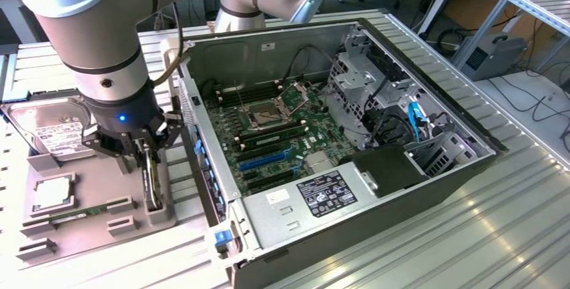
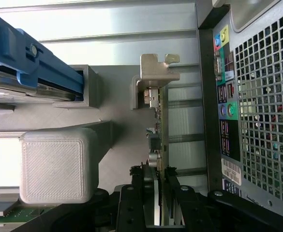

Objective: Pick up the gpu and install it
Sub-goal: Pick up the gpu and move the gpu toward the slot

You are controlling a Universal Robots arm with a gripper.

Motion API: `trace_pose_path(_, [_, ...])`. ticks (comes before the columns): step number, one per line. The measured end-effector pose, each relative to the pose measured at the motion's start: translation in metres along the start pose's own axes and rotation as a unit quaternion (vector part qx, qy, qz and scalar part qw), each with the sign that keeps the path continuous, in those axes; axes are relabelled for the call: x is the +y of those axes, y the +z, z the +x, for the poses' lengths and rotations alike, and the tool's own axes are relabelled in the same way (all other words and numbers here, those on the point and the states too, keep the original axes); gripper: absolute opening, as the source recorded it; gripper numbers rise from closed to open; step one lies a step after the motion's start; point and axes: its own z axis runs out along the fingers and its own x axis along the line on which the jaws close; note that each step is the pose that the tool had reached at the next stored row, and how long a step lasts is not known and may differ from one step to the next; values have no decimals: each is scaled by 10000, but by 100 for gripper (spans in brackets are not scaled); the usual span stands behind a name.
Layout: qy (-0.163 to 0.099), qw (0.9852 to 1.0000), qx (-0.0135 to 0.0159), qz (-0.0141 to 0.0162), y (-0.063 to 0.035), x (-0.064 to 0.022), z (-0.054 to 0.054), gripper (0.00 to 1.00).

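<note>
Pinching gpu (image 2: 159,140) edge w/ gripper (image 2: 156,175); thin hold could let card tilt & snag holder (image 1: 160,213) on lift.

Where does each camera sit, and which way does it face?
Exterior view: high and off the arm, looking down on the open case and the tray; it shows the arm and gripper.
Wrist view: on the wrist, looking along the fingers at the edge of the gpu they clamp, with the case's back panel beside it.
Shared: gripper, gpu, case.
</note>
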Motion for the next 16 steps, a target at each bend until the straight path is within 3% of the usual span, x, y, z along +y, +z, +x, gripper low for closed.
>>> trace_pose_path(3, [0, 10000, 0, 0, 0, 0, 0, 31])
trace_pose_path(4, [0, 10000, 0, 0, 0, 0, 0, 37])
trace_pose_path(6, [0, 10000, 0, 0, 0, 0, 0, 37])
trace_pose_path(7, [0, 10000, 0, 0, 0, 0, 0, 44])
trace_pose_path(16, [1, 10000, -1, 0, -50, 9, 2, 44])
